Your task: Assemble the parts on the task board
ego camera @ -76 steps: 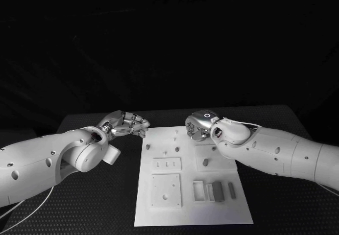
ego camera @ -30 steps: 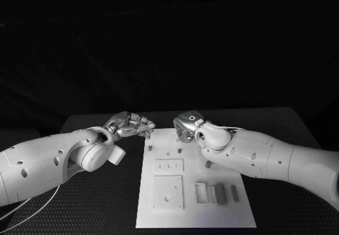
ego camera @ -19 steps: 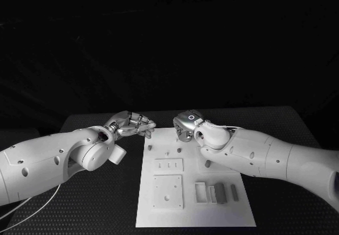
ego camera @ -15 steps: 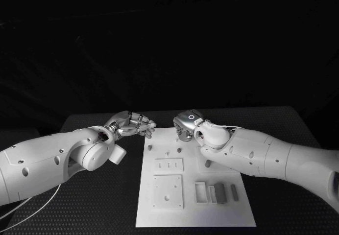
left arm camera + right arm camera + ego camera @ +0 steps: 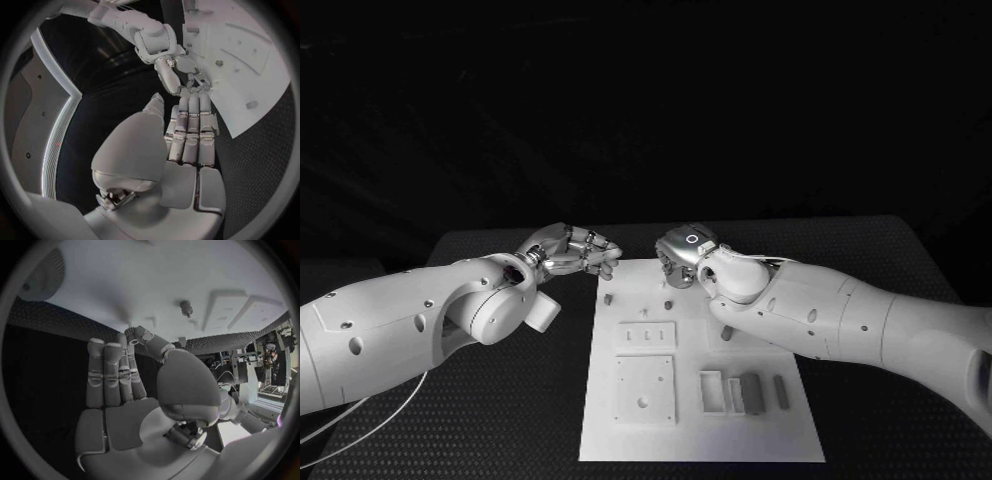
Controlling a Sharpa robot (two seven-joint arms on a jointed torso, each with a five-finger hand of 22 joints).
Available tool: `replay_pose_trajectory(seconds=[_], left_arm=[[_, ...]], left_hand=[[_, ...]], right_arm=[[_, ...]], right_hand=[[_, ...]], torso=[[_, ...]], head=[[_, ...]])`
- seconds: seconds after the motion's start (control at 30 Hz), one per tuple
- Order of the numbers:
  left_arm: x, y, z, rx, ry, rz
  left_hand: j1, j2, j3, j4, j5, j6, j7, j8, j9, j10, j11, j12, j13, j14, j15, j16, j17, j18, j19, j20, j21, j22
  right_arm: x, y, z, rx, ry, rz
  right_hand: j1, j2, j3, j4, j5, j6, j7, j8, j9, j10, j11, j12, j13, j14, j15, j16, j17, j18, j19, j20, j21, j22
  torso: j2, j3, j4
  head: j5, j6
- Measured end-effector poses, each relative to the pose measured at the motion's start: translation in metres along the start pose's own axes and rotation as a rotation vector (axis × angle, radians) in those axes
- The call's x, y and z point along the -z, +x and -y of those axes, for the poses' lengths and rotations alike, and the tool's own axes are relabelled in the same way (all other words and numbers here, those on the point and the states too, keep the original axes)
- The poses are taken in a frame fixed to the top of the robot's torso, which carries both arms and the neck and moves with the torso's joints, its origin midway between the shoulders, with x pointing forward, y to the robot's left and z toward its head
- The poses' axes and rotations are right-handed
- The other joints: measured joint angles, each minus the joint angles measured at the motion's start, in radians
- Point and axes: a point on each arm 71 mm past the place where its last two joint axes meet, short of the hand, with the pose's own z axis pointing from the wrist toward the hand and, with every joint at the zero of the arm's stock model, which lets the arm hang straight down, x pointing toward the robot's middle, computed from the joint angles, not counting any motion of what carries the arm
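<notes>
Task board (image 5: 697, 400) far edge hidden behind right hand (image 5: 684, 258).

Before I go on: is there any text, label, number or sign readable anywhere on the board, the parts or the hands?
None can be read. The task board and its grey parts carry no print.
The right hand bears a small ring mark on its back, a symbol rather than lettering.

Surroundings: black table (image 5: 488, 420).
Surface is finely dotted, dark throughout; its far edge meets a black backdrop.
</notes>
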Motion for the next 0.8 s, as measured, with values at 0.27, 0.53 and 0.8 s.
replay_pose_trajectory(seconds=[0.27,0.53,0.8], left_arm=[[-0.0003,0.0000,0.0015,-0.001,0.003,-0.002],[-0.0007,0.0004,0.0021,0.000,0.004,-0.004],[-0.0004,-0.0004,0.0020,0.000,0.003,-0.004]], left_hand=[[0.000,0.000,0.000,0.000,0.000,0.000,0.000,0.001,0.000,0.000,0.000,0.000,0.001,0.000,0.000,0.000,0.000,0.000,0.000,0.000,0.000,0.000],[0.000,0.000,0.000,0.000,0.000,0.000,0.000,0.001,0.000,0.000,0.000,0.000,0.001,0.000,0.000,0.000,0.001,-0.001,0.000,0.000,0.000,0.000],[0.000,0.000,0.002,-0.002,0.000,0.000,0.000,0.001,0.000,0.000,0.000,0.000,0.002,0.000,0.000,0.000,0.001,-0.002,0.000,0.000,0.000,0.001]], right_arm=[[-0.0001,0.0001,-0.0008,-0.001,-0.003,0.000],[-0.0012,0.0002,-0.0026,-0.002,-0.005,0.001],[-0.0002,-0.0003,-0.0034,-0.007,-0.006,0.011]], right_hand=[[0.000,0.000,0.000,0.000,0.000,-0.001,0.001,0.000,0.001,0.000,0.000,-0.001,0.000,-0.001,0.001,0.000,0.001,0.000,-0.001,0.002,0.004,0.000],[0.000,0.000,0.000,0.000,0.000,0.001,-0.001,-0.001,0.001,0.000,0.000,-0.003,0.000,-0.002,0.002,0.000,0.001,0.000,0.000,0.003,0.004,0.000],[0.000,0.000,0.000,0.000,0.000,0.001,-0.002,-0.004,0.001,0.000,0.000,-0.005,0.000,0.002,0.000,0.000,0.002,0.000,0.000,0.003,0.006,0.000]], torso=[[0.000,0.0000,-0.0026],[-0.001,0.0000,-0.0033],[-0.001,-0.0001,-0.0028]], head=[[0.003,-0.005],[0.002,-0.007],[0.003,-0.008]])
